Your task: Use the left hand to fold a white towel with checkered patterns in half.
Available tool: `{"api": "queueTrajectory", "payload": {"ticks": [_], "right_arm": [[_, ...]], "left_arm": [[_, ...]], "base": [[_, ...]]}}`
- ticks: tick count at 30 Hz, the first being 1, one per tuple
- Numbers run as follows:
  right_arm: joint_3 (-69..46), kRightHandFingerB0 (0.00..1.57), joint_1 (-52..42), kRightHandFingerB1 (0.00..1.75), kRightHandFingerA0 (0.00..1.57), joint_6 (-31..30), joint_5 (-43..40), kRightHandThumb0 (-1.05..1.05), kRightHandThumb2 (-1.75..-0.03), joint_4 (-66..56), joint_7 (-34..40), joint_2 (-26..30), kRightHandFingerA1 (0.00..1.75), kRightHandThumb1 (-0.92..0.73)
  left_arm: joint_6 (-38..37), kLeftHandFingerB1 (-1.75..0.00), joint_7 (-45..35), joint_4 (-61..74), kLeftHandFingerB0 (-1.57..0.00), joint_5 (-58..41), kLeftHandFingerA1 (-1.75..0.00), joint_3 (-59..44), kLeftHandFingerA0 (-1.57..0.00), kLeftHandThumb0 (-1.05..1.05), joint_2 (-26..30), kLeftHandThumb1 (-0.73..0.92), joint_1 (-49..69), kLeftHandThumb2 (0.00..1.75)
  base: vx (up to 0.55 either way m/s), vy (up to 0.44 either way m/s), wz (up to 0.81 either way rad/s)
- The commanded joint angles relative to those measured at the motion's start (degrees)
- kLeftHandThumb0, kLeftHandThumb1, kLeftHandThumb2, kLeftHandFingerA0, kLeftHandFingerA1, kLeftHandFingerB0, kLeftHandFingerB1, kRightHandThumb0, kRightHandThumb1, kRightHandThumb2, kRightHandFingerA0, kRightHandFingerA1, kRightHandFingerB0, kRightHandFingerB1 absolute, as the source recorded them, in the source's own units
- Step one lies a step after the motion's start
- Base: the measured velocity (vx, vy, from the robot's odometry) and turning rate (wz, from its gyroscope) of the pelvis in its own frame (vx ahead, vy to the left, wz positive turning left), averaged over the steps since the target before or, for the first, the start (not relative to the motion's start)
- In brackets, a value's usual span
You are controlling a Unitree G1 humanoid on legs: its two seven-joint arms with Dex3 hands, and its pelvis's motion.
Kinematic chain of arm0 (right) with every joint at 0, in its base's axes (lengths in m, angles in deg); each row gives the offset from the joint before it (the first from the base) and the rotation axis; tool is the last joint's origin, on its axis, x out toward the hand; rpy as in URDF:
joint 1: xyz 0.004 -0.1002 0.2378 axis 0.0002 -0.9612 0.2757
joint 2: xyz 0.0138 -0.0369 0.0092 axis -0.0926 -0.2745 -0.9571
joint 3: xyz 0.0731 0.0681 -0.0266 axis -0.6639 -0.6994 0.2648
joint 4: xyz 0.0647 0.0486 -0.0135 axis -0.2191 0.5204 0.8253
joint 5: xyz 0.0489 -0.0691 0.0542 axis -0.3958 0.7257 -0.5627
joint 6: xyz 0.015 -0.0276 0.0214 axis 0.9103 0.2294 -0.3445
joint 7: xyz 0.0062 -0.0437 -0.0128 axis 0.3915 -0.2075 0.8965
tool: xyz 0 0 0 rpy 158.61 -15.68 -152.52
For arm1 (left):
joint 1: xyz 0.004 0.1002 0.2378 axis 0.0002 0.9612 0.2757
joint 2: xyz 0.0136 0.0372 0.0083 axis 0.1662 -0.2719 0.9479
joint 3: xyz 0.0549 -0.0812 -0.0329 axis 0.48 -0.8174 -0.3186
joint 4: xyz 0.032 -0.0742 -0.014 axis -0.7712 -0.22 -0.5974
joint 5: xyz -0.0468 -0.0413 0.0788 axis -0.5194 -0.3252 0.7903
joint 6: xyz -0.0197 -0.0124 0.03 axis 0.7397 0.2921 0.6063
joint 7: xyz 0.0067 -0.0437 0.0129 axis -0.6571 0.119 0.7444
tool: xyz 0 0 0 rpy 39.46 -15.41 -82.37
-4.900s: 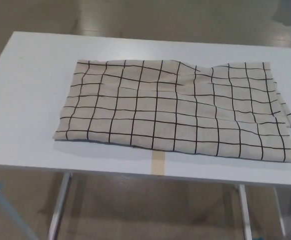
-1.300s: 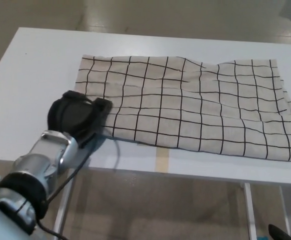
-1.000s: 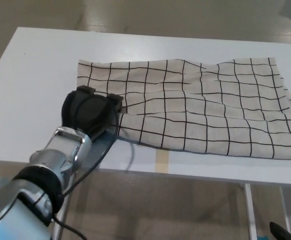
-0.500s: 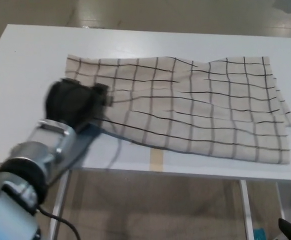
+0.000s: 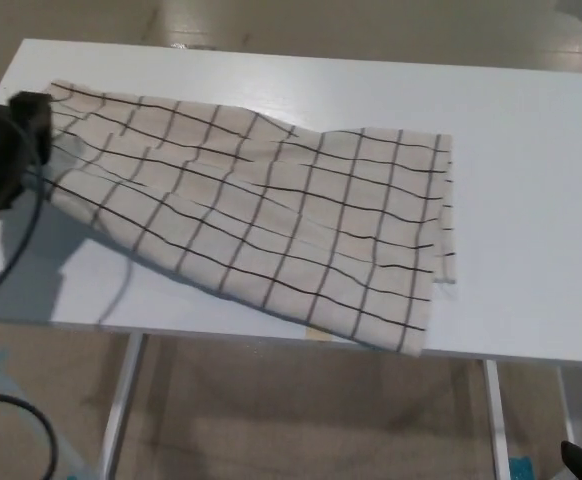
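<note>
Head view: a white, smooth-topped table (image 5: 531,180) fills most of the frame, its far edge along the top and its near edge running across the lower third. On it lies the towel (image 5: 271,220), a pale cream woven cloth crossed by thin black lines in a grid of squares. It stretches from the upper left of the frame down toward the lower centre. Its surface is creased, with long soft folds running diagonally, and its right edge shows doubled layers that are slightly offset. The lower corner reaches the near table edge. At the far left edge of the frame, the left hand (image 5: 1,150), black and rounded, is closed on the towel's left end, holding that end raised so that a shadow falls on the tabletop beneath it. A dark cable hangs down below the hand. Under the table, a grey metal leg (image 5: 121,410) stands on a tan floor.
</note>
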Motion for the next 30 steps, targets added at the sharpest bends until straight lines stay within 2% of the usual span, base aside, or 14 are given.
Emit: {"api": "queueTrajectory", "payload": {"ticks": [1, 3, 4, 5, 6, 7, 8, 9, 14, 17, 18, 27, 29, 30], "right_arm": [[0.4, 0.34, -0.8, 0.44, 0.37, -1.2, 0.3, -0.33, -0.64, -0.1, -0.1, 0.3, 0.48, -0.84], [0.4, 0.34, -0.2, 0.44, 0.38, -1.4, 0.4, -0.33, -0.64, 0.0, 0.1, 0.4, 0.48, -0.84], [0.5, 0.34, 0.2, 0.44, 0.38, -1.5, 0.7, -0.33, -0.64, 0.0, 0.4, 0.4, 0.48, -0.84], [0.5, 0.34, 0.3, 0.44, 0.38, -1.5, 0.7, -0.33, -0.64, 0.0, 0.5, 0.5, 0.48, -0.84], [0.4, 0.35, 0.1, 0.44, 0.38, -1.3, 0.6, -0.33, -0.64, -0.1, 0.3, 0.6, 0.48, -0.84], [0.4, 0.35, 0.0, 0.44, 0.38, -1.2, 0.5, -0.33, -0.64, -0.2, 0.2, 0.6, 0.48, -0.84], [0.3, 0.35, -0.6, 0.44, 0.38, -0.8, 0.5, -0.33, -0.64, -0.1, 0.3, 0.7, 0.48, -0.84], [0.2, 0.34, -1.2, 0.44, 0.38, -0.5, 0.5, -0.34, -0.64, -0.2, 0.3, 0.6, 0.48, -0.84], [-0.1, 0.34, -0.9, 0.44, 0.37, -1.8, -0.5, -0.34, -0.64, -1.3, -0.5, 0.5, 0.48, -0.84], [-0.4, 0.34, -1.3, 0.44, 0.37, -2.1, -1.1, -0.34, -0.64, -1.8, -1.1, 0.5, 0.48, -0.84], [-0.5, 0.34, -1.6, 0.44, 0.37, -1.9, -1.0, -0.34, -0.64, -1.9, -1.1, 0.5, 0.48, -0.84], [-0.4, 0.34, -2.2, 0.44, 0.38, -2.9, -2.6, -0.36, -0.63, -2.8, -3.1, -0.1, 0.49, -0.85], [-0.2, 0.35, -2.6, 0.44, 0.39, -3.1, -2.7, -0.36, -0.64, -3.3, -3.3, -0.4, 0.50, -0.84], [-0.1, 0.35, -2.8, 0.44, 0.39, -3.2, -2.7, -0.36, -0.64, -3.6, -3.2, -0.6, 0.50, -0.84]], "left_arm": [[-3.3, -1.30, 3.1, 0.8, -0.94, 1.6, -1.43, 1.0, -1.16, -0.30, 3.5, 0.41, -1.3, 0.76], [-3.2, -1.29, 3.8, 0.9, -0.93, 2.5, -1.44, 1.8, -1.16, -0.31, 3.7, 0.41, -2.8, 0.75], [-3.3, -1.00, 4.0, 1.1, -0.99, 3.0, -1.72, 2.4, -0.78, -0.27, 3.7, 0.57, -3.7, 0.55], [-3.3, -1.00, 4.0, 1.1, -0.99, 3.2, -1.72, 2.6, -0.78, -0.27, 3.6, 0.57, -4.1, 0.55], [-3.5, -0.72, 4.0, 1.9, -1.06, 3.6, -1.72, 2.9, -0.78, -0.27, 3.2, 0.53, -5.4, 0.55], [-3.6, -0.72, 4.0, 2.0, -1.06, 3.6, -1.72, 3.0, -0.78, -0.27, 3.1, 0.53, -5.7, 0.55], [-3.4, -1.52, 4.6, 2.5, -0.77, 3.8, -1.72, 3.3, -0.78, -0.26, 2.8, 0.53, -5.8, 0.54], [-3.4, -1.74, 5.6, 3.4, -0.59, 4.1, -1.75, 3.6, -0.80, -0.23, 1.9, 0.53, -6.6, 0.55], [-5.2, -1.65, 7.8, 6.8, -0.67, 3.9, -1.75, 3.6, -0.81, -0.21, -0.6, 0.54, -9.6, 0.55], [-7.5, -1.71, 8.7, 10.2, -0.65, 3.8, -1.75, 3.4, -0.83, -0.18, -2.6, 0.56, -11.1, 0.55], [-7.8, -1.62, 8.5, 11.4, -0.73, 3.8, -1.75, 3.4, -0.84, -0.17, -3.1, 0.56, -11.1, 0.57], [-6.2, -1.75, 7.2, 30.1, -0.63, 9.5, -1.75, 6.1, -0.81, -0.22, -6.7, 0.57, -7.4, 0.55], [-7.9, -1.42, 7.3, 33.5, -0.86, 11.0, -1.75, 8.0, -0.81, -0.19, -7.3, 0.53, -5.6, 0.55], [-8.3, -1.42, 7.5, 34.1, -0.86, 11.4, -1.75, 8.4, -0.81, -0.19, -7.4, 0.53, -5.3, 0.55]], "base": [[0.00, 0.000, 0.00], [0.00, 0.000, 0.00], [0.00, 0.000, 0.00], [0.00, 0.000, 0.00], [0.00, 0.000, 0.00], [0.00, 0.000, 0.00], [0.00, 0.000, 0.00], [0.00, 0.000, 0.00], [0.00, 0.000, 0.00], [0.00, 0.000, 0.00], [0.00, 0.000, 0.00], [0.00, 0.000, 0.00], [0.00, 0.000, 0.00], [0.00, 0.000, 0.00]]}}
